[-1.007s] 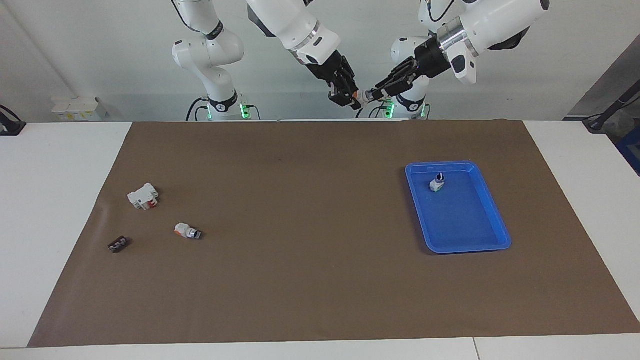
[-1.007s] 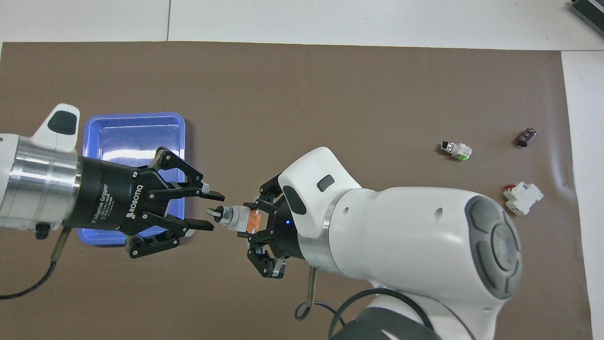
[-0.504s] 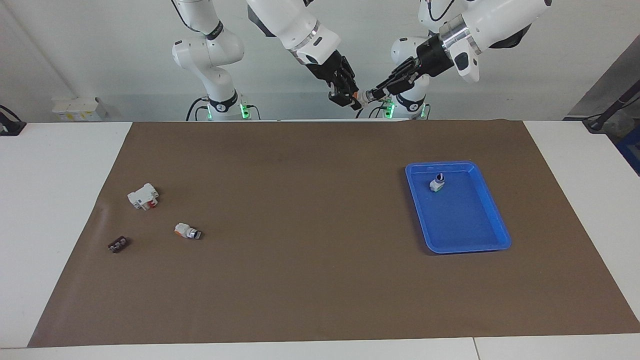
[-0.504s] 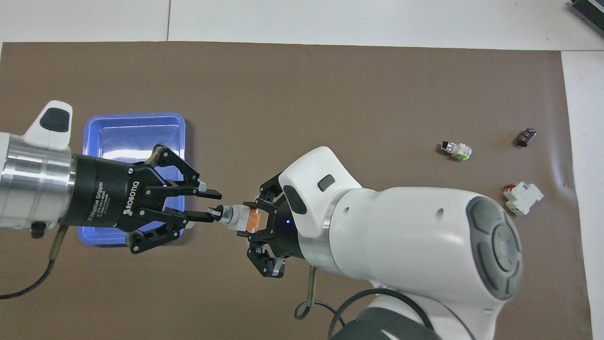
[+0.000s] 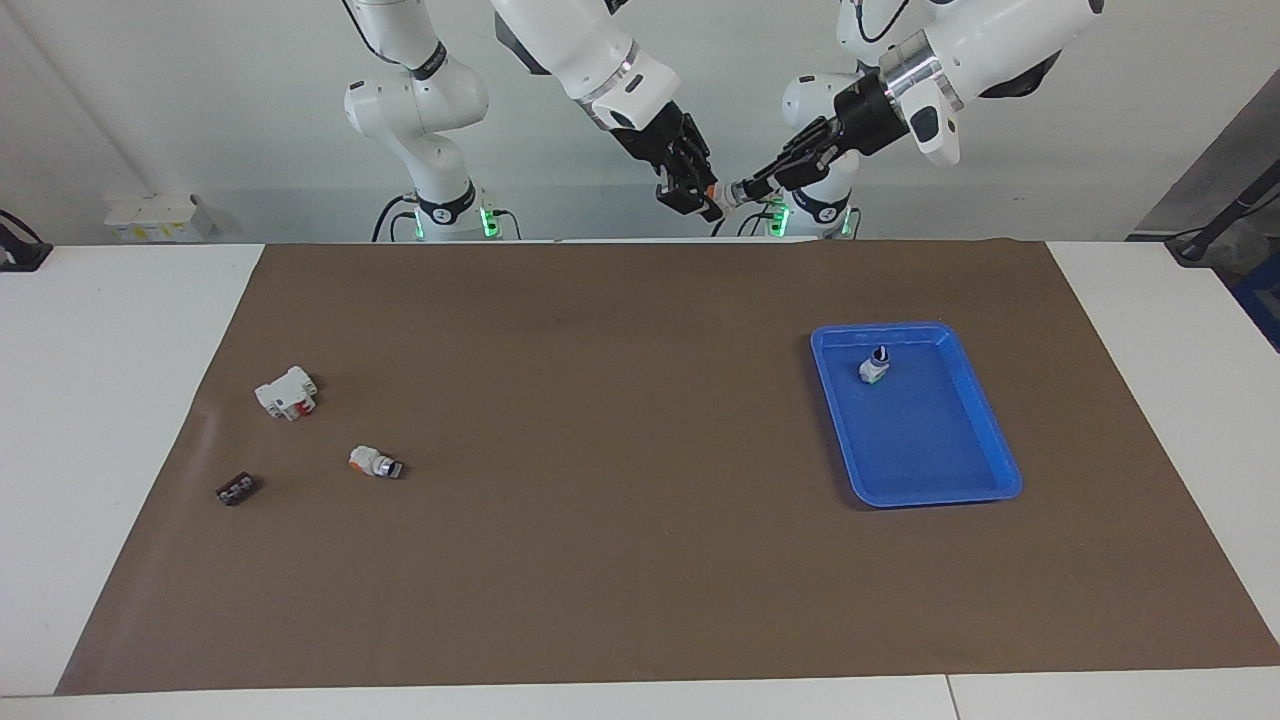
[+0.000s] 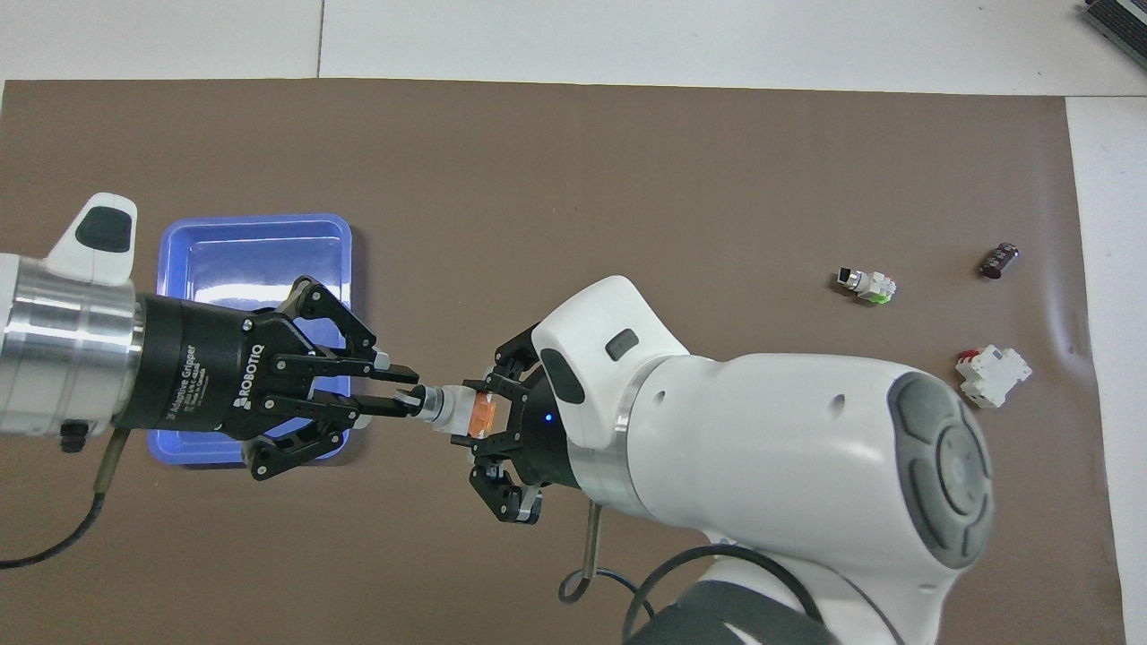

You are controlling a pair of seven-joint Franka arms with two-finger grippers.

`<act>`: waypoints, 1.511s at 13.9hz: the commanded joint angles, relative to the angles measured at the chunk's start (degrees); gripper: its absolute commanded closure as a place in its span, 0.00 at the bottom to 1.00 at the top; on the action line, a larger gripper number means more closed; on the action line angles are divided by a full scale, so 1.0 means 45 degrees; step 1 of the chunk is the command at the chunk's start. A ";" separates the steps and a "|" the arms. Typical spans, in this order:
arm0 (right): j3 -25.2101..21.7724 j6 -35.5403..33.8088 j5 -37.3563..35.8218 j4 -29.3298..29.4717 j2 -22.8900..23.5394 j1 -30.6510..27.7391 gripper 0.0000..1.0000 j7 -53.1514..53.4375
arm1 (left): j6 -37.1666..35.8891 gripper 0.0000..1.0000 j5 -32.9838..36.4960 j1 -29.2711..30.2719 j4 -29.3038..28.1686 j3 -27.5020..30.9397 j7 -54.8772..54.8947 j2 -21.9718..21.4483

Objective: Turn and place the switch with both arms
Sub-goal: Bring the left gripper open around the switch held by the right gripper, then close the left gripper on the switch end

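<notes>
We see switch point(image 6: 457, 412) in air between 2 grippers; right gripper point(image 6: 482, 421) clamps its orange base; left gripper point(image 6: 401, 390), still part open, is around its silver knob; blue tray point(image 6: 255, 233) lies under left gripper.

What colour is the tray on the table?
The tray is blue; the facing view shows it best.
</notes>
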 commanded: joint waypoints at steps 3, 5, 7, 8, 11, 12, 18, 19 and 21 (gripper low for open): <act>0.0056 0.0165 0.0252 -0.0169 -0.0136 -0.0011 1.00 0.0153 | 0.0349 0.79 -0.0203 -0.0037 -0.0673 0.0046 0.0097 -0.0492; 0.0056 0.0184 0.0252 -0.0168 -0.0136 -0.0011 1.00 0.0153 | 0.0330 0.92 -0.0203 -0.0056 -0.0692 0.0046 0.0097 -0.0531; 0.0056 0.0146 0.0252 -0.0188 -0.0136 -0.0011 1.00 0.0153 | 0.0349 1.00 -0.0203 -0.0076 -0.0712 0.0027 0.0116 -0.0531; 0.0056 0.0146 0.0252 -0.0188 -0.0136 -0.0011 1.00 0.0153 | 0.0388 1.00 -0.0203 -0.0076 -0.0693 0.0027 0.0213 -0.0531; 0.0056 0.0146 0.0252 -0.0168 -0.0136 -0.0011 1.00 0.0153 | 0.0564 1.00 -0.0203 -0.0115 -0.0634 -0.0032 0.1869 -0.0492; 0.0056 0.0146 0.0252 -0.0188 -0.0136 -0.0011 1.00 0.0172 | 0.0583 1.00 -0.0223 -0.0154 -0.0595 -0.0090 0.2474 -0.0492; 0.0056 0.0165 0.0252 -0.0188 -0.0136 -0.0011 1.00 0.0172 | -0.0195 1.00 -0.0204 -0.0154 -0.0556 -0.0052 0.6436 -0.0512; 0.0056 0.0165 0.0252 -0.0188 -0.0136 -0.0011 1.00 0.0172 | -0.0391 1.00 -0.0203 -0.0154 -0.0556 -0.0032 0.7373 -0.0512; 0.0056 0.0165 0.0252 -0.0188 -0.0136 -0.0011 1.00 0.0172 | -0.0743 1.00 -0.0126 -0.0154 -0.0536 0.0007 0.9403 -0.0531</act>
